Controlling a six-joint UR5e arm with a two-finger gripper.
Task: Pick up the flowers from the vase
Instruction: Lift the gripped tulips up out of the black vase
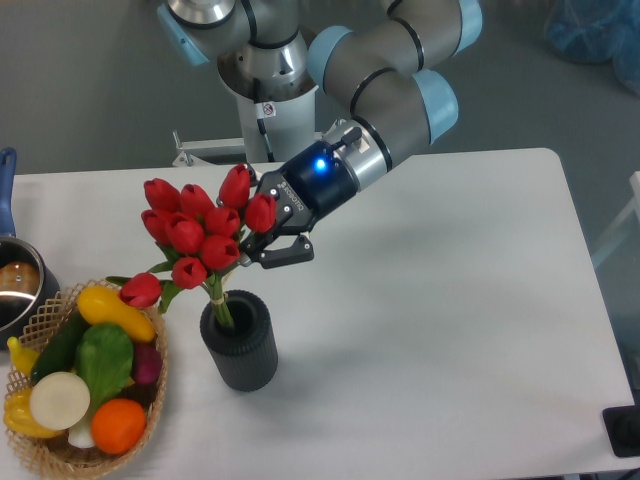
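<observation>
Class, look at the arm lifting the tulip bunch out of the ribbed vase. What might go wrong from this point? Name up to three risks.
1. The flowers have stem ends inside the vase; a sideways pull could tip it.
2. The gripper grasps near the blooms, so the bunch may slip or a head get crushed.
3. One tulip droops toward the wicker basket and could snag on it.

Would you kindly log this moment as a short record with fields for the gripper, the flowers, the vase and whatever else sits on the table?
gripper: shut on the tulips, approaching from the right, blue light lit on its body
tulips: red bunch, partly lifted; stem ends still inside the vase mouth
vase: dark ribbed cylinder, upright on the white table
wicker basket: at the vase's left, holding fruit and vegetables
metal pot: at the left edge, only partly in view
</observation>
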